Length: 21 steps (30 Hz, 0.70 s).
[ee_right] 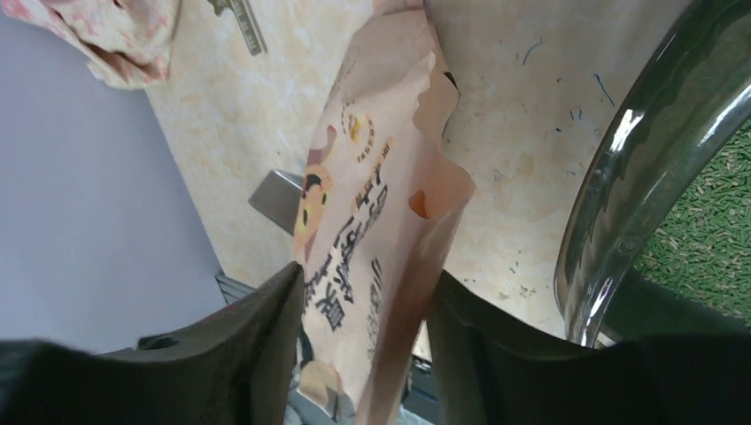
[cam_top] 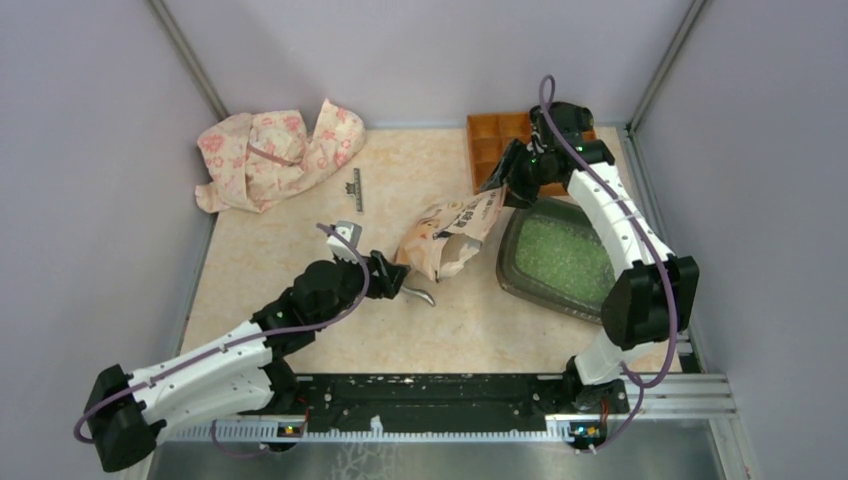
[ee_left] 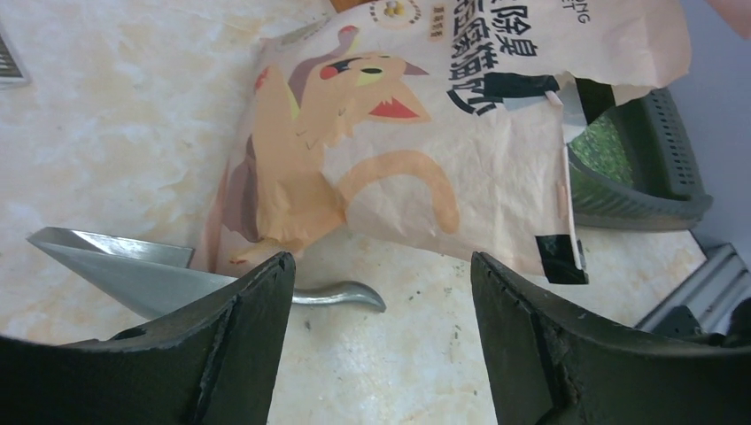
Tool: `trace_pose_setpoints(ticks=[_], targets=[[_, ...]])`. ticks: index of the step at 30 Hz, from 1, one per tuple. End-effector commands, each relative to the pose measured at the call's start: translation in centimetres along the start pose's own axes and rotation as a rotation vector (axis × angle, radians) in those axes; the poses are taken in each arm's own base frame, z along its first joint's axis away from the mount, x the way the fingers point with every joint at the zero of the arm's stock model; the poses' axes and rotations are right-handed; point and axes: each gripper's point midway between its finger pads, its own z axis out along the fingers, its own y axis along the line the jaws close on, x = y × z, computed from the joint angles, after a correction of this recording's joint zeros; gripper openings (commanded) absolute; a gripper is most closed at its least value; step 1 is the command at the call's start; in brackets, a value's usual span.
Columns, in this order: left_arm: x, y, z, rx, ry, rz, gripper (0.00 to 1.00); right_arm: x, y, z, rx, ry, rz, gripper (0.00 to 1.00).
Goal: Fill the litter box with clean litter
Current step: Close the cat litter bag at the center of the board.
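The dark grey-green litter box (cam_top: pixel 517 268) sits at the right of the table, holding a bed of light-green clean litter (cam_top: pixel 560 250). A beige printed bag (cam_top: pixel 450 235) lies just left of the box, its torn mouth pointing at the rim. My right gripper (cam_top: pixel 505 185) stands open around the bag's top edge (ee_right: pixel 381 221); a dark gap shows beside one finger. My left gripper (ee_left: pixel 381 292) is open just short of the bag's bottom, with bare table and a scoop handle in view between its fingers. The box rim (ee_right: pixel 620 177) and litter (ee_right: pixel 708 248) show in the right wrist view.
A grey scoop (cam_top: pixel 420 295) lies under my left gripper, its handle (ee_left: pixel 341 294) curling out past one finger. An orange organiser (cam_top: pixel 495 140) stands at the back behind the right arm. A pink floral cloth (cam_top: pixel 270 150) is heaped at the back left, and a small dark strip (cam_top: pixel 356 190) lies nearby.
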Motion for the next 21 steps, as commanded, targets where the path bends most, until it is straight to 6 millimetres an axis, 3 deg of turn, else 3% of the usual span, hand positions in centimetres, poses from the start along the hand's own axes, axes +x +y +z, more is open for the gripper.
trace_pose_setpoints(ticks=[1, 3, 5, 12, 17, 21], targets=[[1.7, -1.3, -0.6, 0.073, 0.078, -0.079, 0.79, 0.3, 1.9, -0.5, -0.085, -0.019, -0.086, 0.44], [2.4, -1.7, -0.8, 0.086, 0.104, -0.142, 0.83, 0.2, 2.6, -0.4, -0.124, -0.019, -0.094, 0.19], [2.8, -2.2, -1.1, 0.116, 0.108, -0.220, 0.96, 0.1, 3.2, -0.4, -0.151, -0.019, -0.101, 0.00], [1.5, -3.0, -2.1, 0.082, 0.102, -0.569, 0.99, -0.1, 4.2, -0.9, -0.191, -0.022, -0.130, 0.00], [-0.5, -4.8, -2.8, 0.133, 0.096, -0.868, 0.99, 0.5, 4.1, -0.5, -0.235, -0.031, -0.131, 0.00], [-0.3, -5.3, -2.9, 0.171, 0.119, -1.098, 0.99, 0.8, 3.8, 0.0, -0.250, -0.022, -0.126, 0.00]])
